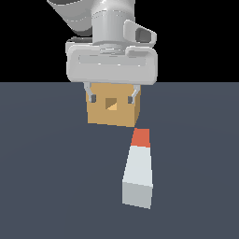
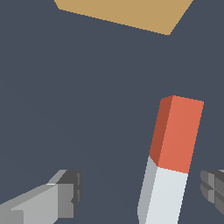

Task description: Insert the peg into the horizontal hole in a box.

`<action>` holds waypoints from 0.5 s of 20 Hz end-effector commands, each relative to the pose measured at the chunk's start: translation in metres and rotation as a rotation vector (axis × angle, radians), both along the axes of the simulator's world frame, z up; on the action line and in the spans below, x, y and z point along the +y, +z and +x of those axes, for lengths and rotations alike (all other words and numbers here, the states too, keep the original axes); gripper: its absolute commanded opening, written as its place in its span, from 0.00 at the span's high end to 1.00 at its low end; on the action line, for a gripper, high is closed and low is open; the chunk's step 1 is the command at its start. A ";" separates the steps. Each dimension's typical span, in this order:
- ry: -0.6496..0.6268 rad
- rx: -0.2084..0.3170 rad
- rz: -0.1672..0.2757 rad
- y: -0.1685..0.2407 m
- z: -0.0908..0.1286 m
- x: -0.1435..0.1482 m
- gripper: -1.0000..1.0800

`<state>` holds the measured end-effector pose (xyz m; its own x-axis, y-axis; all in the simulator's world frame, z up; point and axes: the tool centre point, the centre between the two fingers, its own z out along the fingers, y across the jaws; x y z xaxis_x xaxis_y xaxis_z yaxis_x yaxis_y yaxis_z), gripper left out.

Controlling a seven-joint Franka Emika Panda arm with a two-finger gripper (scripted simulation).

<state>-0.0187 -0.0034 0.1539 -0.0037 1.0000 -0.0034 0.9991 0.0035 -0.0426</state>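
Note:
The peg [image 1: 138, 168] lies on the dark floor, pale grey-white with its red-orange end pointing toward the tan box [image 1: 113, 113]. The hole [image 1: 111, 103] is a small square opening in the centre of the box's near face. My gripper [image 1: 112, 98] hangs high in front of the box, open and empty, its two fingers framing the hole in the exterior view. In the wrist view the peg [image 2: 170, 162] lies between the spread fingers [image 2: 61, 197], nearer one of them, and the box [image 2: 127, 13] shows only as an edge.
The floor [image 1: 46, 177] is a flat dark grey-blue surface with nothing else on it. The background above it is black.

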 end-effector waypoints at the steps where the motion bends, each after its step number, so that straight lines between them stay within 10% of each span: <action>1: 0.000 0.000 0.000 0.000 0.000 0.000 0.04; 10: -0.040 -0.008 -0.001 -0.016 0.012 -0.017 0.04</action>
<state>-0.0096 -0.0152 0.1424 0.0244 0.9997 -0.0042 0.9991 -0.0246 -0.0358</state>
